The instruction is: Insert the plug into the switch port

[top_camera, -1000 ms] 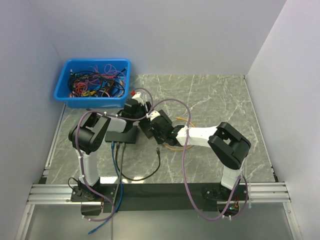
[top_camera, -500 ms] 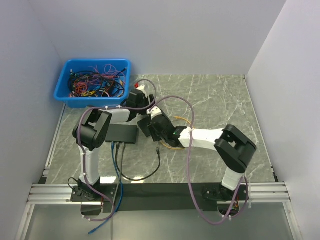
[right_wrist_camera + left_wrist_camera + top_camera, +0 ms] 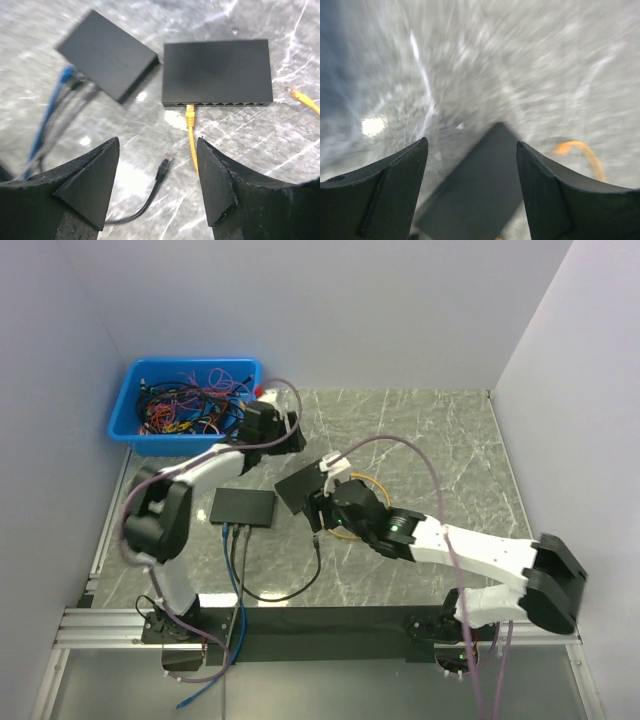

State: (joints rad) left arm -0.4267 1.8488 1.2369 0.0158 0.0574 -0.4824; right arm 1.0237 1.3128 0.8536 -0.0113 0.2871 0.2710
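Right wrist view: the yellow plug (image 3: 189,114) sits in the switch (image 3: 217,70) port, which is likely why left jaws and right jaws stand released, empty.

A blue plastic bin (image 3: 160,443) stands at the far left corner of the grey marble tabletop (image 3: 430,440). A tangle of many-coloured cables (image 3: 190,400) lies inside it.
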